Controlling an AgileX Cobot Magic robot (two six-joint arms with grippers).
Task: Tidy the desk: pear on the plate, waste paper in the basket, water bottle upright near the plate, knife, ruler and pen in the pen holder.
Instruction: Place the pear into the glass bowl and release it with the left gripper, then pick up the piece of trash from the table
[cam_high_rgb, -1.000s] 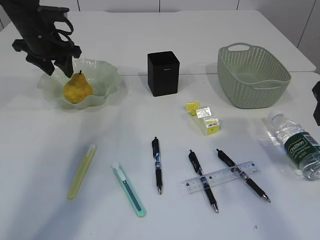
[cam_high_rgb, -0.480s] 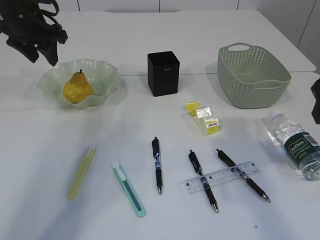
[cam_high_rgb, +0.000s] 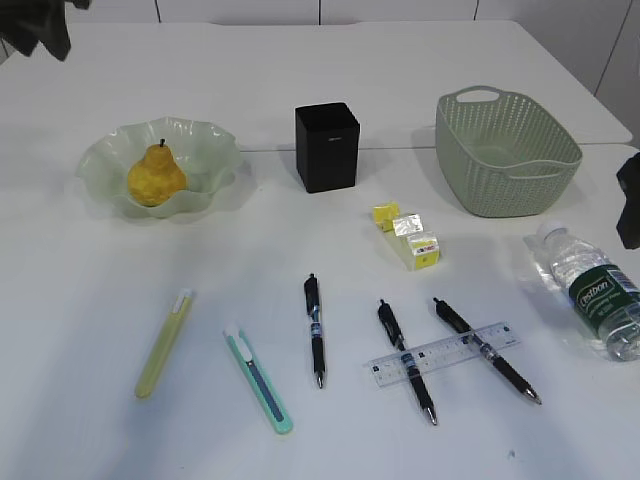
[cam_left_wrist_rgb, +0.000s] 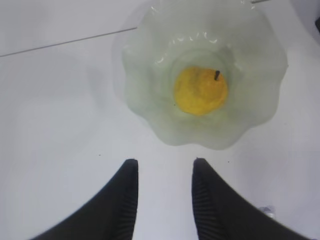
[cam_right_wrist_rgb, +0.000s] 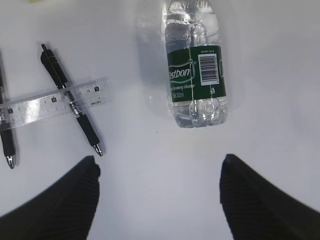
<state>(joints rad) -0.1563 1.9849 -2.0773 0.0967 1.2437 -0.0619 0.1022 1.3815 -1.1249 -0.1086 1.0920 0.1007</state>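
The yellow pear (cam_high_rgb: 154, 178) stands on the pale green plate (cam_high_rgb: 215, 150). From the left wrist view the pear (cam_left_wrist_rgb: 200, 91) lies ahead of my left gripper (cam_left_wrist_rgb: 164, 162), which is open, empty and high over the desk; in the exterior view it sits at the top-left corner (cam_high_rgb: 40, 25). The water bottle (cam_high_rgb: 592, 292) lies on its side. My right gripper (cam_right_wrist_rgb: 159, 162) hovers wide open and empty just short of the bottle (cam_right_wrist_rgb: 196, 75). The clear ruler (cam_high_rgb: 442, 353) crosses two pens (cam_high_rgb: 406, 362). A third pen (cam_high_rgb: 316, 330) and a teal knife (cam_high_rgb: 258, 378) lie alone.
The black pen holder (cam_high_rgb: 326, 146) stands at the middle back, the green basket (cam_high_rgb: 505, 150) at the back right. Yellow and white waste paper (cam_high_rgb: 405, 235) lies between them, nearer the front. A yellow-green knife (cam_high_rgb: 164, 342) lies at the front left.
My left gripper has risen from just above the pear and drawn off to the top-left corner, its jaws somewhat closer together. The right arm has hardly moved.
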